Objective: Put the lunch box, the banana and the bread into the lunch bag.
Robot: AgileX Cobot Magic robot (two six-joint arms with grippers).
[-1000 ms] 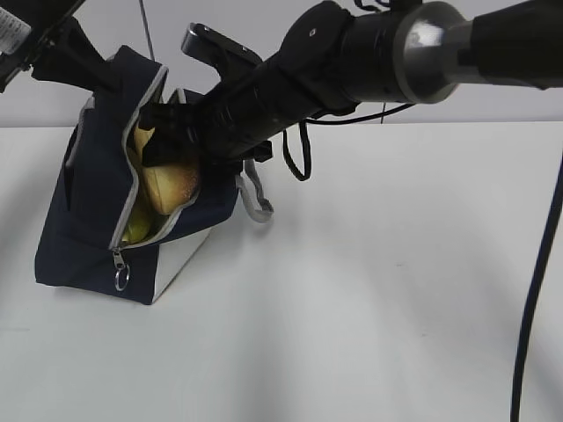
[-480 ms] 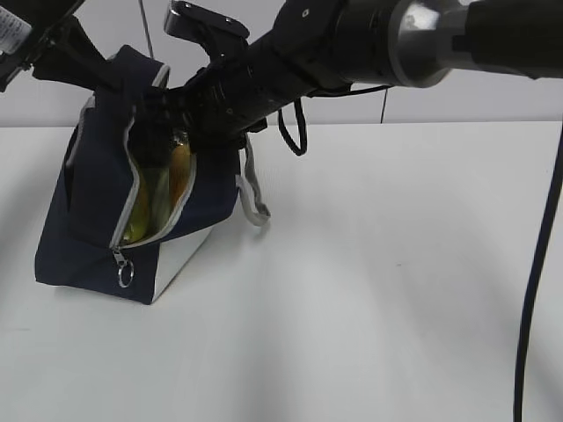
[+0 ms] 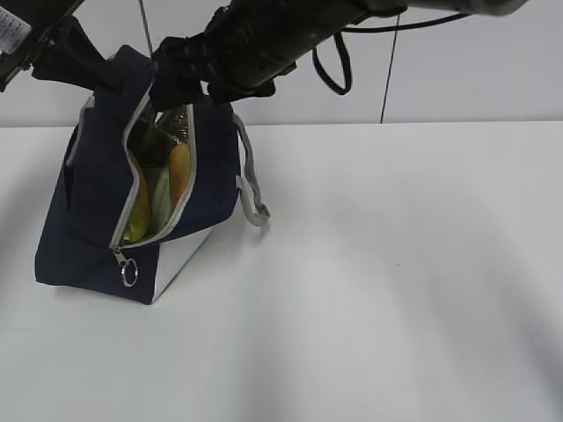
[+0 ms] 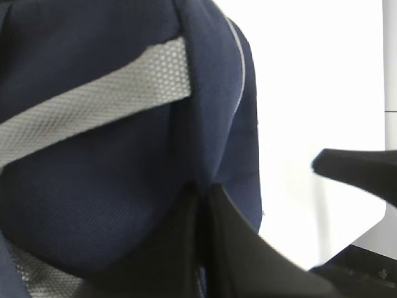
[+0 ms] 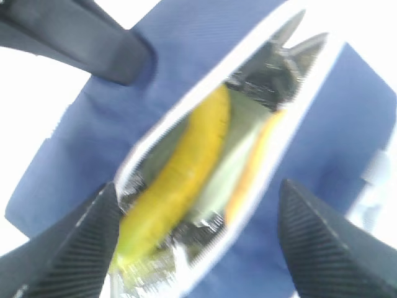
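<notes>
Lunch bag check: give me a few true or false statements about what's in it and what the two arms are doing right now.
1. The banana lies inside the lunch bag. True.
2. The bag's zipper is closed. False: it gapes open, showing the contents.
3. The right gripper holds the bread. False: its jaws are open and empty above the opening; the bread is in the bag.
4. The left gripper is shut on the bag's fabric. True.
5. The bag lies flat on the table. False: it stands up.

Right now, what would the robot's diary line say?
soft navy-blue lunch bag: unzipped | yellow banana, green-lidded lunch box, golden bread roll: inside | left claw: pinching bag | right claw: open, empty, above
</notes>
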